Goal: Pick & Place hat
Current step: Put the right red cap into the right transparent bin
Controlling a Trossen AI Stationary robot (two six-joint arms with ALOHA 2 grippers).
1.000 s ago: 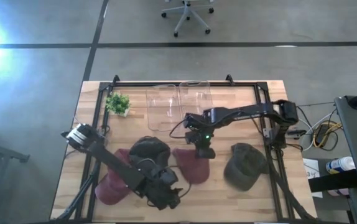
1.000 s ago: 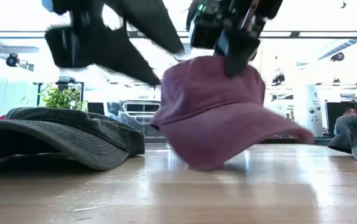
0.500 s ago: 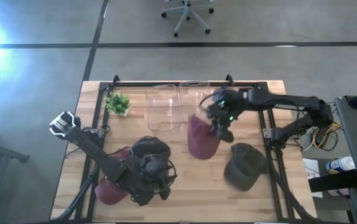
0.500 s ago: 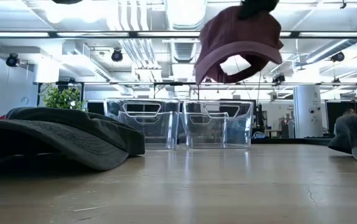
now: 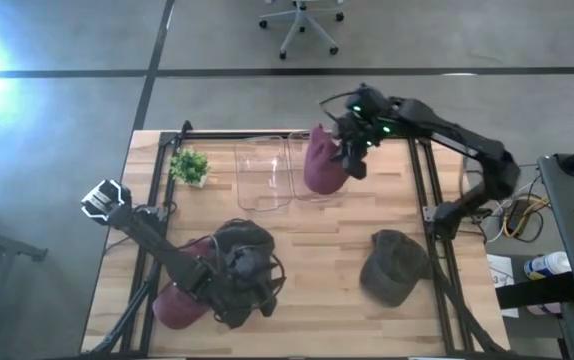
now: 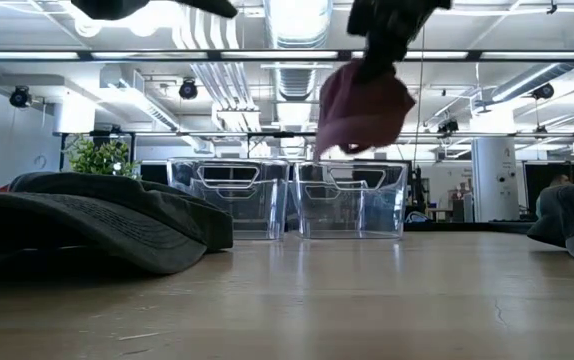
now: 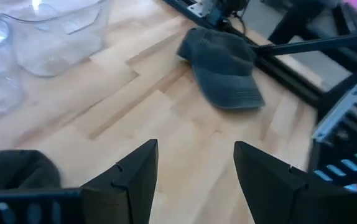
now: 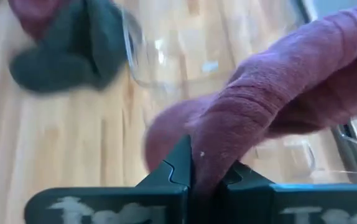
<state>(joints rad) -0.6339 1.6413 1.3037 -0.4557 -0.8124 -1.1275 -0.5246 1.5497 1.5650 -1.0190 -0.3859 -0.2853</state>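
The right gripper [image 5: 352, 152] pinches a maroon hat [image 5: 322, 165] and holds it in the air above the right one of two clear bins [image 5: 319, 150] at the far side of the wooden table [image 5: 317, 240]. In the right wrist view the fingers press together on the hat's fabric [image 8: 253, 124]. In the low view the hat [image 6: 362, 105] hangs just above the bin's rim [image 6: 352, 195].

The left gripper [image 5: 242, 290] is near the table's front left, beside a dark hat [image 5: 239, 238] and a second maroon hat [image 5: 175, 300]. In its wrist view the fingers [image 7: 135, 177] are spread apart with nothing between them.

An olive hat [image 5: 392, 265] lies at the right front of the table. A small green plant [image 5: 189, 165] stands at the far left corner, beside the left bin [image 5: 263, 175]. White lettering shows on the right gripper's fingers.
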